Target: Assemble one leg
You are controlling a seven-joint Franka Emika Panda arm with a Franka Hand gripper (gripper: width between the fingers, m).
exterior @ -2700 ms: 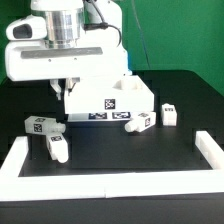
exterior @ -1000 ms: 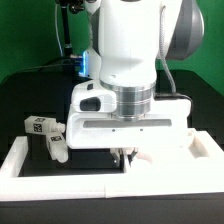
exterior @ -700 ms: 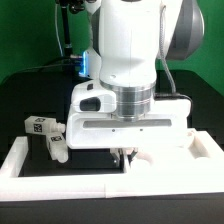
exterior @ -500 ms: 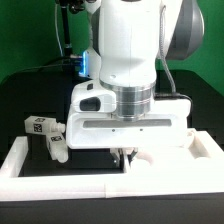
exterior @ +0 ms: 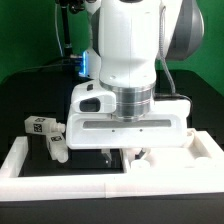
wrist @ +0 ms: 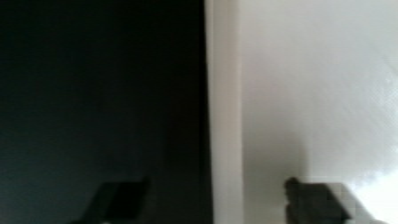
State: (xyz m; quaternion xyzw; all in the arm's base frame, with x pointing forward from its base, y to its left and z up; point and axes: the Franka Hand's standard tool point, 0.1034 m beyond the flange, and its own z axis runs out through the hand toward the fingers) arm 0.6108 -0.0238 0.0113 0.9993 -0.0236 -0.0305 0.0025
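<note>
In the exterior view, the white two-finger gripper (exterior: pixel 124 155) of the bulky white robot arm (exterior: pixel 125 60) is held low over the black table (exterior: pixel 30 100), close to the raised white border (exterior: pixel 60 178). Its dark fingers are seen spread apart. Two small stubby white plastic pegs with black-and-white tags are found at this view's left, well apart from the gripper: one leg (exterior: pixel 40 125) and, just beside it, another leg (exterior: pixel 57 149).

In the wrist view, the gripper (wrist: pixel 217 195) is shown with its fingertips set partly apart. The straight edge of a flat white surface (wrist: pixel 311 90) is seen between them, against the dark table (wrist: pixel 89 100).
</note>
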